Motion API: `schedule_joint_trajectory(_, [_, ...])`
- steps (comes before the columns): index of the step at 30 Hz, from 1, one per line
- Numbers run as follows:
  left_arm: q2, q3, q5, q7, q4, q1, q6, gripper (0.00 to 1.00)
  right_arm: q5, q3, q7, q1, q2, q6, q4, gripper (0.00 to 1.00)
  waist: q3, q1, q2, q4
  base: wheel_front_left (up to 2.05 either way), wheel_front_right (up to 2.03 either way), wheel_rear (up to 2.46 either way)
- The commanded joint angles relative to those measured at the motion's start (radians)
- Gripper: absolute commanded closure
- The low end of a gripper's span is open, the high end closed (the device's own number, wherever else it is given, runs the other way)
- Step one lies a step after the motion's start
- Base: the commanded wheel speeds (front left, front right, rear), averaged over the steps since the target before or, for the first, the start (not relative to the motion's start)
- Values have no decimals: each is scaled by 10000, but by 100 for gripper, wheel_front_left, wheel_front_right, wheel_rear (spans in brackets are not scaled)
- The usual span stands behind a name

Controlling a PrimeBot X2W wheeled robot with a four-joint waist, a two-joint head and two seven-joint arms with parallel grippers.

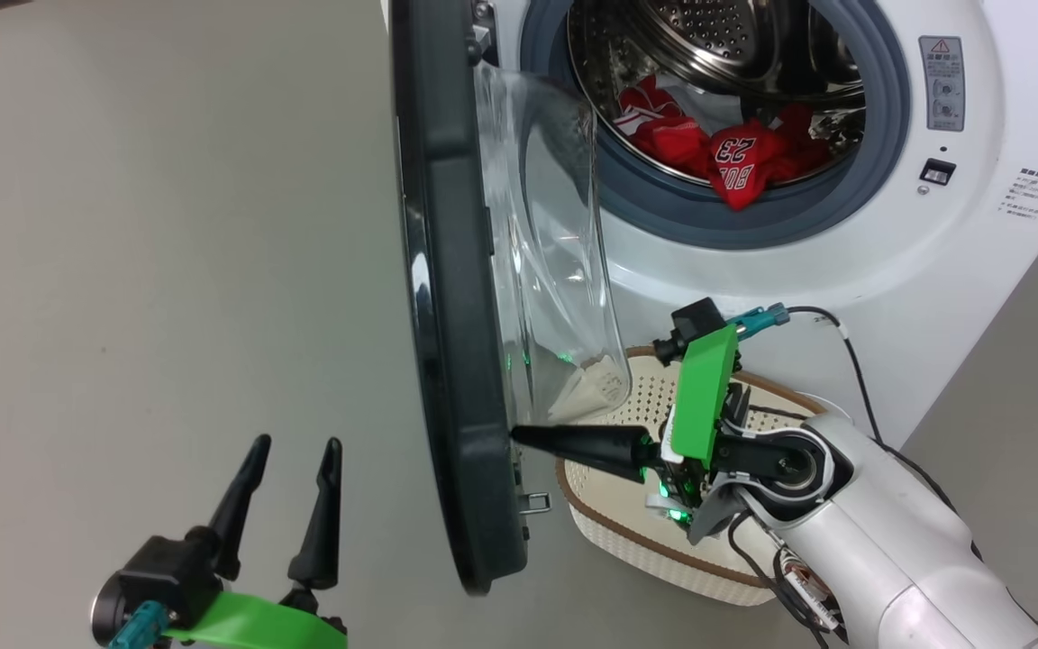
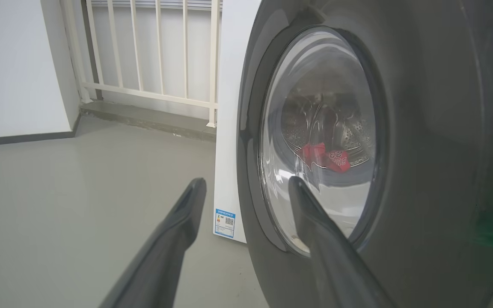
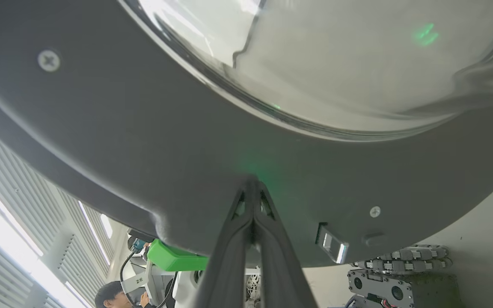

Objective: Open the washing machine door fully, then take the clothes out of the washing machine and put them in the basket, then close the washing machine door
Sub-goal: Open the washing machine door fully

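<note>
The washing machine door (image 1: 451, 297) stands edge-on to me, swung out from the white washing machine (image 1: 852, 243); its glass bowl (image 1: 555, 243) bulges toward the drum. Red clothes (image 1: 735, 153), one with white number 23, lie in the steel drum. My right gripper (image 1: 519, 435) is shut, tips pressed against the door's inner rim (image 3: 250, 149) near its lower edge, holding nothing. My left gripper (image 1: 294, 446) hangs open on the door's outer side, apart from it; the left wrist view shows its fingers (image 2: 315, 222) before the door's window (image 2: 319, 141). The cream basket (image 1: 627, 532) sits on the floor beneath the door and right arm.
Grey floor spreads wide to the left of the door. A white railing (image 2: 144, 51) and wall stand behind the machine's side. A black cable (image 1: 852, 361) runs along my right forearm. A person (image 3: 118, 295) and other equipment (image 3: 400, 278) show past the door's edge.
</note>
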Motion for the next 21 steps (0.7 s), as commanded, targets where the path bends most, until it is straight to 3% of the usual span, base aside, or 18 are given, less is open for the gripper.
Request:
schedule_joint_trajectory(1, [116,274,-82,-78,-105,-55,-56,0,-104,-4,-212,-282,231,69,-212,100,-44,-1,0,-36,0,0,0])
schedule_joint_trajectory(2, [116,208,-108,-78,-29,-72,-56,0,-214,-45,-285,-254,231,69,-220,97,-61,-1,0,-51,0,0,0])
schedule_joint_trajectory(4, [116,91,-146,-78,128,-115,-56,0,-497,-169,-536,-146,178,69,-306,52,-102,-1,0,-78,0,0,0])
schedule_joint_trajectory(5, [116,64,-151,-78,186,-136,-56,0,-660,-220,-668,-64,120,69,-401,11,-114,-1,0,-89,0,0,0])
schedule_joint_trajectory(6, [116,34,-161,-78,235,-160,-56,0,-887,-239,-824,24,24,69,-549,0,-123,-1,0,-101,0,0,0])
schedule_joint_trajectory(16, [197,-154,-320,-78,208,-240,-56,0,-3548,172,-3207,1162,-1343,69,-2223,0,-212,-1,0,-269,0,0,0])
schedule_joint_trajectory(17, [212,-129,-316,-78,178,-223,-56,0,-4321,456,-4015,1299,-1726,69,-2399,0,-243,-1,0,-313,0,0,0])
schedule_joint_trajectory(18, [212,-129,-316,-78,178,-223,-56,0,-4321,456,-4015,1299,-1726,69,-2399,0,-243,-1,0,-313,0,0,0])
schedule_joint_trajectory(21, [227,-53,-275,-78,114,-171,-56,0,-5432,933,-5383,1471,-2223,69,-2415,0,-328,-1,0,-375,0,0,0])
